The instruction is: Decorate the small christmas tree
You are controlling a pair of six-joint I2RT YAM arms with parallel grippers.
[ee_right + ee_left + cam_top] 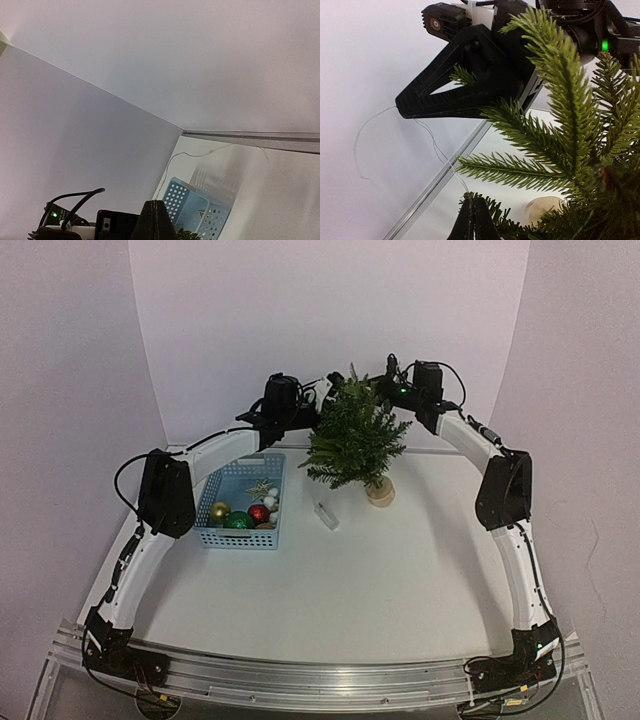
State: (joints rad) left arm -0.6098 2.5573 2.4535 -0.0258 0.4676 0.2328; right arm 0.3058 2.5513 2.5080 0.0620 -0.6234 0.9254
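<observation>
Left wrist view: my left gripper point(472, 221), bottom middle, is closed tight on a thin wire point(436, 146). My right gripper point(399, 107), upper left, pinches it too. The small christmas tree point(570, 125) fills the right side. I think we are stringing it; next the wire must go gently over the branches.

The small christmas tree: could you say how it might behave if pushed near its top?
The small christmas tree looks wide above its narrow wooden base, so it may tip. Its branches probably bend and spring back.

One small christmas tree point(355, 440), one blue basket point(236, 538), one gold star point(260, 487), one thin wire point(435, 145).
</observation>
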